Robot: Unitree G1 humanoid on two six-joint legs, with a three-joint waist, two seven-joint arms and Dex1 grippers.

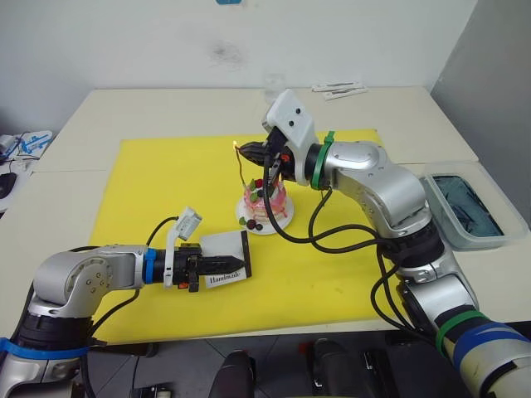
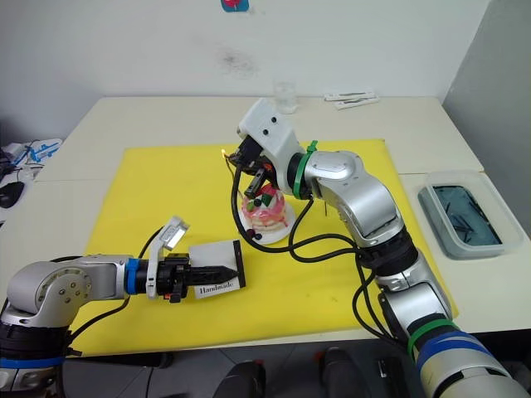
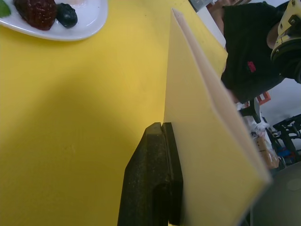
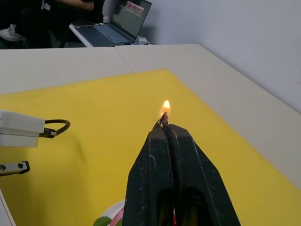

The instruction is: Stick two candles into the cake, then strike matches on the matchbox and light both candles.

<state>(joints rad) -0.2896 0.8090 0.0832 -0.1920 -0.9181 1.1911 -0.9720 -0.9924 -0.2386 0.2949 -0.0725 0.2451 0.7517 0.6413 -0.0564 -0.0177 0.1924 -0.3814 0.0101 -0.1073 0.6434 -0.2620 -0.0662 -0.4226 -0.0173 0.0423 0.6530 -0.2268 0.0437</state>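
The cake [image 1: 265,199] stands on its white plate [image 1: 280,222] in the middle of the yellow mat [image 1: 166,182]. A thin wavy candle [image 1: 243,172] rises tilted from the cake's left side. My right gripper [image 1: 248,152] hovers above the cake, shut on a short match [image 4: 163,120] whose tip burns with a small flame [image 4: 165,105] close to the candle's top. On the mat in front of the cake, my left gripper [image 1: 239,262] is shut on the white matchbox [image 1: 224,249], holding it by its edge [image 3: 211,141].
A clear plastic tub [image 1: 465,207] with dark contents sits off the mat at the right. A glass [image 1: 274,83] and pale flat items [image 1: 340,89] lie at the table's back. Dark berries [image 3: 47,12] sit on the plate rim.
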